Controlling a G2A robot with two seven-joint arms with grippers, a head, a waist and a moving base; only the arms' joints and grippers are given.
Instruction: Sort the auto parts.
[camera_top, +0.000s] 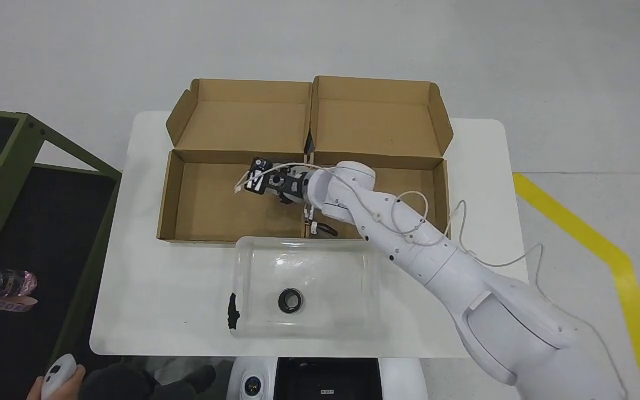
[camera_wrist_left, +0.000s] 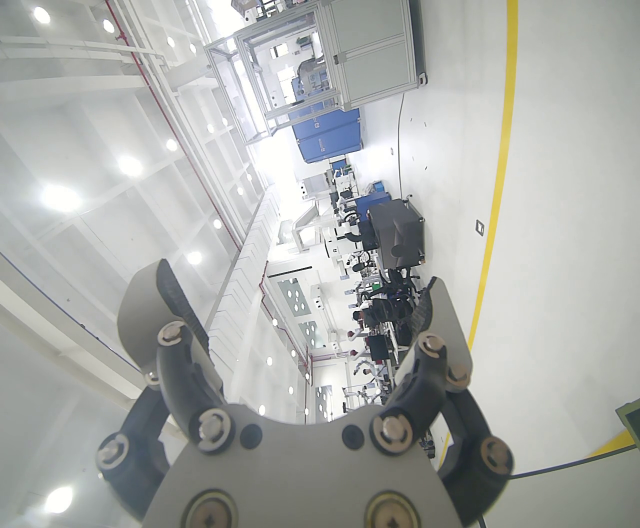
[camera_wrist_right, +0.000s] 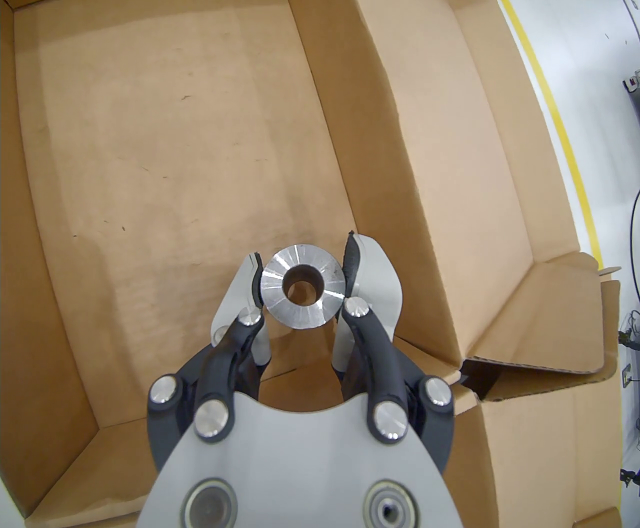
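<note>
Right claw (camera_wrist_right: 303, 270) clamped on a metal ring (camera_wrist_right: 325, 295), one pad on each side of it. It hangs over the floor of the cardboard box (camera_top: 215, 200) just behind the left half of the clear bin (camera_top: 330, 265). Not dropped yet. Second cardboard box (camera_top: 420, 195) sits behind the bin's right half. To sort: a black ring (camera_top: 291, 299) mid-floor in the bin, plus a small black part (camera_top: 233, 312) at the bin's left wall. Can't tell if that one is inside or on the surface (camera_top: 150, 290). Left claw (camera_wrist_left: 300, 290) wide open, holding nothing, aimed up and away from the bin. My read: one part in transit, two to go; release comes next.
</note>
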